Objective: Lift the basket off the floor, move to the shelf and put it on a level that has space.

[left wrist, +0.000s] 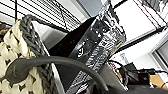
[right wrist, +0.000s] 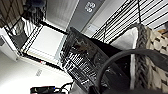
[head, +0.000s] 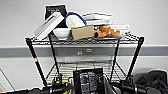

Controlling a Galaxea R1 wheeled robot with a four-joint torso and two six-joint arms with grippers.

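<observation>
The basket [head: 109, 88] hangs at the bottom middle of the head view, raised off the floor, with a tall black printed pack [head: 88, 80] standing in it. My left gripper [head: 58, 83] and right gripper [head: 128, 85] flank it at the same height. The basket's beige weave and grey rim loom close in the left wrist view [left wrist: 11, 52] and the right wrist view [right wrist: 152, 47]. Directly ahead stands the black wire shelf [head: 37, 62]. Its middle level [head: 100, 66] is a bare wire grid just beyond the basket.
The shelf's top tier holds a white bowl [head: 61, 32], a cardboard box [head: 82, 32], books and an orange item [head: 108, 32]. Behind runs a white wall with a grey band and outlets [head: 80, 53]. A dark bag [head: 155, 79] sits right of the shelf.
</observation>
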